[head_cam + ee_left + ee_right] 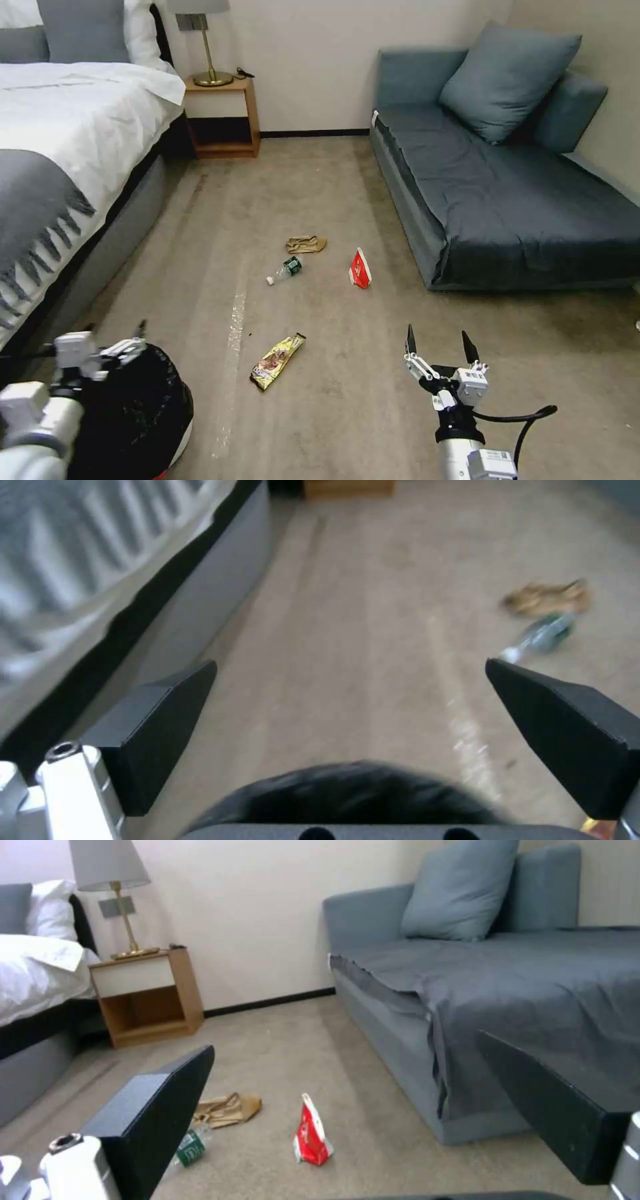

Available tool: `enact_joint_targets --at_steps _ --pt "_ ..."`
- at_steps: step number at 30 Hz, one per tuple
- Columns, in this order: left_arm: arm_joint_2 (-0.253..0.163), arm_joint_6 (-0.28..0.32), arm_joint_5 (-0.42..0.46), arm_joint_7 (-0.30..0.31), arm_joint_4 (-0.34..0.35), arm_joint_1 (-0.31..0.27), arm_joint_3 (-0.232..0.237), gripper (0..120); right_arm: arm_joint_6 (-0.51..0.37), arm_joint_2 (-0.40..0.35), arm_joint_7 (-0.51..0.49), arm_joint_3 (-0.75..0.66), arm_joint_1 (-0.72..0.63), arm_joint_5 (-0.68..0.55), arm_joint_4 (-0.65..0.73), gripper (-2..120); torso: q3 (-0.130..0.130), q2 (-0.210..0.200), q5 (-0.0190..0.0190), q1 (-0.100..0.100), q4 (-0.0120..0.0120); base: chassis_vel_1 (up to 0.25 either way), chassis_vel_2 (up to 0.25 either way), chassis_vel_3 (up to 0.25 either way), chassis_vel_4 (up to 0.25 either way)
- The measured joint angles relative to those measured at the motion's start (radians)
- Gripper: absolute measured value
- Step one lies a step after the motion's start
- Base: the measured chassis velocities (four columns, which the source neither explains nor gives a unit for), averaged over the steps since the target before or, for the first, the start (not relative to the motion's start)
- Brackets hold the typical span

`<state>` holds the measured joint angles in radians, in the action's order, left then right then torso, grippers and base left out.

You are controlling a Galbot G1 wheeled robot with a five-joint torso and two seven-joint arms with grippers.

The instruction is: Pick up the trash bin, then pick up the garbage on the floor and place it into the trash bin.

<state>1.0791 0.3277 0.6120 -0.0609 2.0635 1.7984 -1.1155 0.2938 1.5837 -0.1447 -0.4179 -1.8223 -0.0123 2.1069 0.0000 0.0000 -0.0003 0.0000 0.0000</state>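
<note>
The left gripper [113,333] hangs with its fingers spread wide, just above the rim of the trash bin [143,413], at the near left of the carpet [320,187] beside the bed [73,133]. In the left wrist view the bin's black bag [353,795] lies between the open fingers, not clamped.

The right gripper [437,343] hovers wide open and empty above the near right carpet.

The garbage lies mid-floor: snack wrapper [277,361] nearest, bottle [285,270] beyond it, brown paper [306,244] just behind the bottle, red-white packet [360,269] toward the sofa [520,200].
</note>
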Motion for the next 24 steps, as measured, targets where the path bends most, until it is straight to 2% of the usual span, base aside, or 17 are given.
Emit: enact_joint_targets --at_steps 2,3,6,7,8,10,12,18,24 --pt "-0.017 0.086 0.005 -0.023 -0.012 0.001 -0.053 100 -0.004 0.0 -0.002 -0.001 0.008 -0.009 -0.009 100 0.0 0.0 0.0 0.0 0.0001 0.0 0.0 0.0 0.0" --pt "-0.017 0.086 0.005 -0.023 -0.012 0.001 -0.053 100 -0.004 0.0 -0.002 -0.001 0.008 -0.009 -0.009 100 0.0 0.0 0.0 0.0 0.0001 0.0 0.0 0.0 0.0" --pt "-0.04 0.193 0.008 -0.051 -0.035 0.001 -0.106 100 -0.007 0.0 -0.004 -0.002 0.017 -0.017 -0.019 100 0.0 0.0 0.0002 0.0 0.0001 0.0 0.0 0.0 0.0" --pt "-0.047 0.218 0.01 -0.058 -0.044 0.001 -0.116 100 -0.008 -0.001 -0.005 -0.002 0.02 -0.019 -0.022 100 0.0 0.0 0.0001 0.0 0.0001 0.0 0.0 0.0 0.0" --pt "-0.047 0.218 0.01 -0.058 -0.044 0.001 -0.116 100 -0.008 -0.001 -0.005 -0.002 0.02 -0.019 -0.022 100 0.0 0.0 0.0001 0.0 0.0001 0.0 0.0 0.0 0.0" --pt "-0.072 0.273 0.016 -0.073 -0.077 -0.001 -0.14 100 -0.01 -0.001 -0.006 -0.002 0.026 -0.024 -0.03 100 0.0 0.0 0.0003 0.0 0.0 0.0 0.0 0.0 0.0" --pt "-0.088 0.29 0.013 -0.09 -0.109 0.001 -0.145 100 -0.01 -0.001 -0.006 -0.004 0.033 -0.025 -0.039 100 0.0 0.0 0.0001 0.0 -0.0001 0.0 0.0 0.0 0.0" --pt "-0.093 0.303 -0.037 -0.151 -0.169 0.007 -0.135 100 -0.01 0.001 -0.006 -0.006 0.041 -0.026 -0.049 100 0.0 0.0 0.0002 0.0 0.0 0.0 0.0 0.0 0.0" --pt "-0.126 0.295 -0.04 -0.169 -0.235 -0.001 -0.073 100 -0.013 0.0 -0.008 -0.007 0.042 -0.031 -0.05 100 0.0 0.0 0.0001 0.0 0.0 0.0 0.0 0.0 0.0"
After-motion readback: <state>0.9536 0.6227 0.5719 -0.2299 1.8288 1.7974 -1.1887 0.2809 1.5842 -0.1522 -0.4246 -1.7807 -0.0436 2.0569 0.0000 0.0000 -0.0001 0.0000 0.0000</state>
